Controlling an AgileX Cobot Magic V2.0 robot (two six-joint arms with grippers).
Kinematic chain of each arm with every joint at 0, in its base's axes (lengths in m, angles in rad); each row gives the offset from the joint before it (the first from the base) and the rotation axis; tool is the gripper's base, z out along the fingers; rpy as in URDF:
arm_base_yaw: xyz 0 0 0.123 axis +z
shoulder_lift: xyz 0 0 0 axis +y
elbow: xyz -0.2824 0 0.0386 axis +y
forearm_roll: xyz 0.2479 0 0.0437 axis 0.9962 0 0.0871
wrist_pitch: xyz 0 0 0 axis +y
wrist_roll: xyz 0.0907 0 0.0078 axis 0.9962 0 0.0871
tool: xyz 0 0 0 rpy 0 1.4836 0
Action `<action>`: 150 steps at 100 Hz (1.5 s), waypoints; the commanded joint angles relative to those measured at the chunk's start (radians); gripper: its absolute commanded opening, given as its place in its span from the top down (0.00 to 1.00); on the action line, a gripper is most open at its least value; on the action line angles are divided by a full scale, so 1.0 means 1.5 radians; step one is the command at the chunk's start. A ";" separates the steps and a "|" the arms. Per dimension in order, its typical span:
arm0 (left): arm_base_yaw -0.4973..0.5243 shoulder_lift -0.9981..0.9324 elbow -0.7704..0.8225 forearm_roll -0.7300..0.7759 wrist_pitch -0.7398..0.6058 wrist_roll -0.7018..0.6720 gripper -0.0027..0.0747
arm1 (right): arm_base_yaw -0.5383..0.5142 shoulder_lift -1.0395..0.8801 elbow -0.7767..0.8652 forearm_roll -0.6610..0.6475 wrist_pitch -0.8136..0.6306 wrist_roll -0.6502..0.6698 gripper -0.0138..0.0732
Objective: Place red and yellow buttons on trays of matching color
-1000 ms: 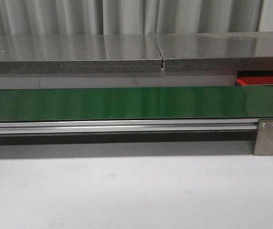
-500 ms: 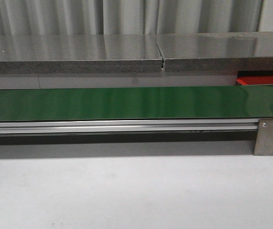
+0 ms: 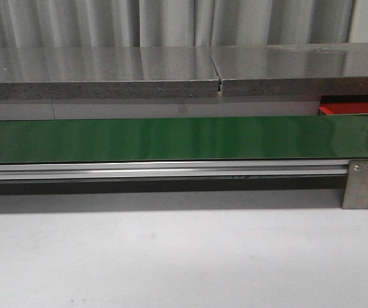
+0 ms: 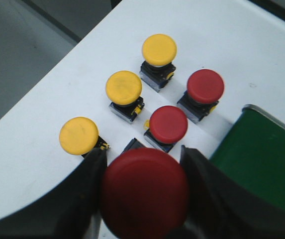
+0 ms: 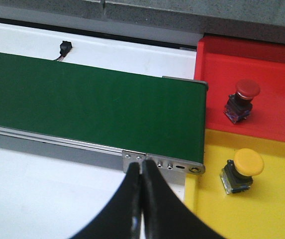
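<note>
Altogether four red buttons (image 4: 144, 191) and four yellow buttons (image 4: 124, 88) show; left jaws pinch one red, right jaws pressed together.

Five buttons are crowding the white tabletop (image 4: 43, 89) beyond the left tool (image 4: 144, 191): three yellow buttons (image 4: 124, 88) and two red buttons (image 4: 168, 124), standing close with narrow gaps between them. The green belt (image 4: 266, 159) is bordering them on one side. In the red tray (image 5: 276, 99) and the yellow tray (image 5: 276, 209), one button each is standing, leaving open floor around.
</note>
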 commanded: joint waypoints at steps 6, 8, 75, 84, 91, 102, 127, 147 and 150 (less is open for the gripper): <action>-0.037 -0.049 -0.020 -0.059 -0.023 0.062 0.99 | 0.001 -0.003 -0.017 0.009 -0.042 -0.007 0.92; -0.042 -0.050 -0.020 -0.077 -0.023 0.080 0.99 | 0.001 -0.003 -0.017 0.009 -0.042 -0.007 0.92; -0.092 0.034 -0.020 -0.158 -0.019 0.149 0.99 | 0.001 -0.003 -0.017 0.009 -0.042 -0.007 0.92; -0.092 0.041 -0.020 -0.159 -0.016 0.149 0.99 | 0.001 -0.003 -0.017 0.009 -0.042 -0.007 0.92; -0.092 0.042 -0.020 -0.159 -0.015 0.150 0.99 | 0.001 -0.003 -0.017 0.009 -0.042 -0.007 0.92; -0.092 0.042 -0.020 -0.159 -0.015 0.151 0.99 | 0.001 -0.003 -0.017 0.009 -0.042 -0.007 0.92; -0.092 0.042 -0.020 -0.161 -0.004 0.152 0.71 | 0.001 -0.003 -0.017 0.009 -0.042 -0.007 0.92; -0.092 0.042 -0.020 -0.162 -0.005 0.153 0.24 | 0.001 -0.003 -0.017 0.009 -0.042 -0.007 0.92; -0.092 0.042 -0.020 -0.164 -0.005 0.153 0.19 | 0.001 -0.003 -0.017 0.009 -0.042 -0.007 0.92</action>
